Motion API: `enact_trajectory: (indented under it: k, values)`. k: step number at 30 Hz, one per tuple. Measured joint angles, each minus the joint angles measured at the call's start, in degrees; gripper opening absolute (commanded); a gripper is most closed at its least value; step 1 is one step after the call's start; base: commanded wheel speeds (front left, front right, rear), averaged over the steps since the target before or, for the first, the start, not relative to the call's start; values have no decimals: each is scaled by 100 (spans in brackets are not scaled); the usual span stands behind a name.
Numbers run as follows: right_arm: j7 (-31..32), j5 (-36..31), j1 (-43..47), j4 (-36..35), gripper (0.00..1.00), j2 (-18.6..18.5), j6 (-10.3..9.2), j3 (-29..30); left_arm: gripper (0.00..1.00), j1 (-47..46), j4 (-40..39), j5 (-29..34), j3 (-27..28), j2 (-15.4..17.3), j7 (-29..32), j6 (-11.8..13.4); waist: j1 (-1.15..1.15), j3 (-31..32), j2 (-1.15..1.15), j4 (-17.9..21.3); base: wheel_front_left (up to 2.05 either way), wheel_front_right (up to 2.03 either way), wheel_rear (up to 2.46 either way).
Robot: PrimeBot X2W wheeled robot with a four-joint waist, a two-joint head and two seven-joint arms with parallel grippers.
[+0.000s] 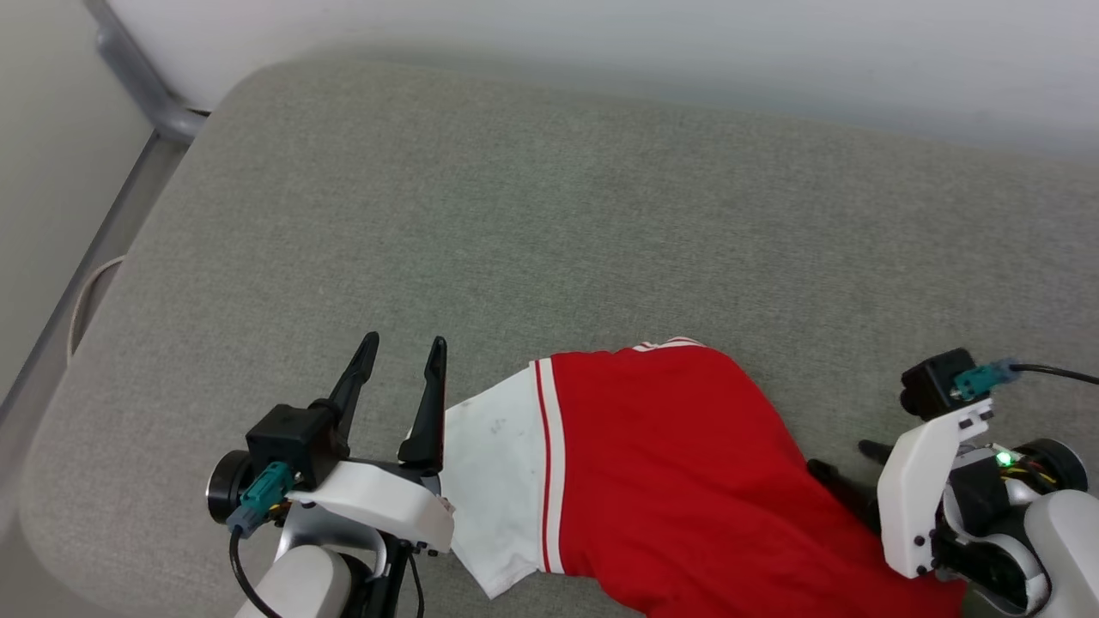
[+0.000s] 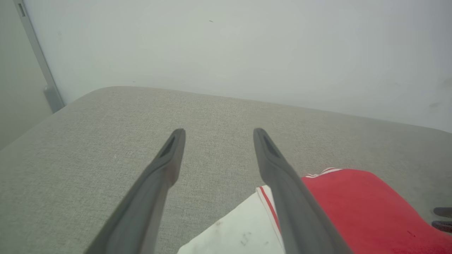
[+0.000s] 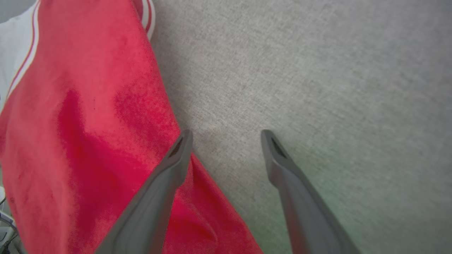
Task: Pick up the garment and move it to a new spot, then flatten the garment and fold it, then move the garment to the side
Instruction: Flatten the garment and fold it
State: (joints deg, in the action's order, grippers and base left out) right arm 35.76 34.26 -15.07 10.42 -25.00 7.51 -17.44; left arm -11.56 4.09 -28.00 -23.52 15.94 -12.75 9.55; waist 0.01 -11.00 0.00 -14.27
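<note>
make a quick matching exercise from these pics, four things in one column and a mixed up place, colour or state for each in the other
Column one
1. left gripper
2. right gripper
3. garment
4. sleeve

Column two
A. mostly red, lying on the grey pad
B. open, beside the white sleeve
C. white, edged by red stripes
D. open, at the garment's red edge

Pairs: 1-B, 2-D, 3-A, 4-C
</note>
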Motion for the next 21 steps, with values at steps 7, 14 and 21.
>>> enact_trajectory:
  k: [7,14,21]
  values:
    - [367,415,-258,104,100,-382,-2,-828,100,-82,209,-33,-8,-169,-114,-93,0,-291,0,-302,0,0,0]
    - [622,700,-505,236,0,-555,-13,-1176,100,-168,379,-19,11,-255,-179,-146,-1,-391,0,-366,0,0,0]
    - [-64,627,-793,322,0,-506,2,-926,100,-152,491,4,52,-200,-203,-156,0,-174,0,-190,0,0,0]
